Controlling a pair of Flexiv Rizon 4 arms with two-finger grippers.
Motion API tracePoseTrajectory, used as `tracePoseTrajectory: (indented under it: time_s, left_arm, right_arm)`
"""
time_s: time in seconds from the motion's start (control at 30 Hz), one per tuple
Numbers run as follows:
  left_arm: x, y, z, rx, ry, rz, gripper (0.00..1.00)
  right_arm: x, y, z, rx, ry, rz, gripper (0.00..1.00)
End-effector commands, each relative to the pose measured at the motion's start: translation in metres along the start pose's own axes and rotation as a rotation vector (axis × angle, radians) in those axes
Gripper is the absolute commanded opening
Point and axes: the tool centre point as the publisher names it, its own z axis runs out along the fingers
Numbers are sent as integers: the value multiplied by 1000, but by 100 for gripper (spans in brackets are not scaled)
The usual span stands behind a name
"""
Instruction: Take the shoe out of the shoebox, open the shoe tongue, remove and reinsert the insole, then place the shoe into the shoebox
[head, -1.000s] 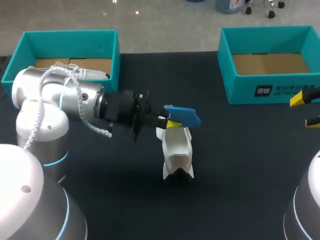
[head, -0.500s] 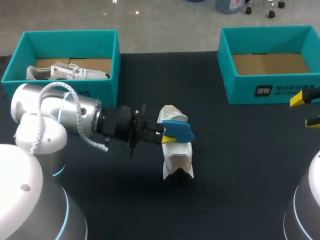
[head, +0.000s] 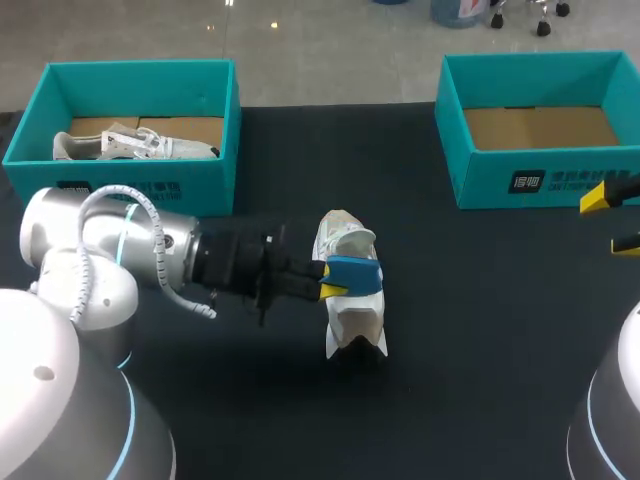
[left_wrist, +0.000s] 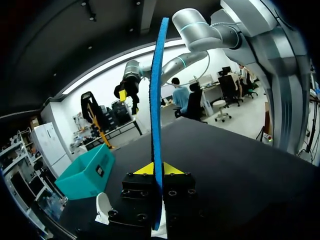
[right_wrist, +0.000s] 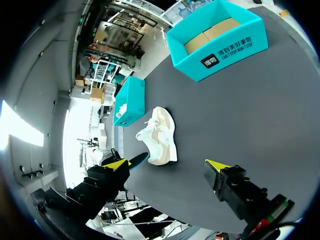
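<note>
A white shoe (head: 348, 312) stands in the middle of the dark table, toe toward the far side. My left gripper (head: 326, 290) comes in from the shoe's left and is shut on a blue insole (head: 356, 275), which lies across the shoe's opening. In the left wrist view the insole (left_wrist: 157, 100) stands on edge between the yellow tips of that gripper (left_wrist: 159, 169), with part of the shoe (left_wrist: 103, 205) under it. My right gripper (head: 612, 222) hangs open at the table's right edge, far from the shoe (right_wrist: 159, 135); nothing lies between the fingers of the right gripper (right_wrist: 169, 165).
A teal shoebox (head: 220, 120) at the back left holds a second white shoe (head: 135, 145). Another teal shoebox (head: 455, 130) at the back right shows only its cardboard floor. Bare table lies between the shoe and the right box.
My left gripper has brought the insole down and nearer, from above the shoe's toe to across its opening. The right arm has not moved.
</note>
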Motion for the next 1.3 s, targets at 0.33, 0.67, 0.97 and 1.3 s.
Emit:
tracePoseTrajectory:
  time_s: [0.33, 0.67, 0.97, 1.3]
  left_arm:
    - [1, 0, 1, -11, -14, 1, 0]
    - [1, 0, 1, -11, -14, 1, 0]
    - [1, 0, 1, -11, -14, 1, 0]
    - [-8, 4, 11, -12, 21, 21, 0]
  right_arm:
    - [1, -1, 0, -1, -3, 2, 100]
    - [1, -1, 0, -1, -3, 2, 100]
    - [1, -1, 0, -1, -3, 2, 100]
    - [1, -1, 0, -1, -3, 2, 100]
